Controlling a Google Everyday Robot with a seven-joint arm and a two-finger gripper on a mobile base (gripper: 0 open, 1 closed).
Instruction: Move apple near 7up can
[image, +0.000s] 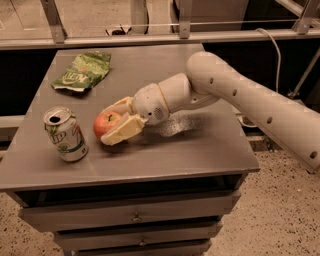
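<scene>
Letting go of the apple (106, 122) between its two cream fingers (125, 133), the end effector (107, 125) is hanging low over the left half of the table (200, 150). One finger is curving over the far side of the fruit and the other is lying along its near side, so both are still close to the red skin. Whether the apple is touching the grey tabletop or riding just above it, I cannot tell; a dark shadow is lying directly under it.

The 7up can (65, 134) is standing upright near the table's 8 o'clock edge, its open silver top facing up. The apple is sitting at the can's 3 o'clock, near it but with a strip of bare tabletop showing between them.

The pale arm (240, 95) is reaching in from about 4 o'clock, crossing the right edge of the table and bending at the wrist toward 9 o'clock.

A flat green chip bag (82, 71) is lying at the table's 11 o'clock corner, well apart from the can, at roughly the can's 12 o'clock. Drawers (135, 217) are showing below the tabletop.
</scene>
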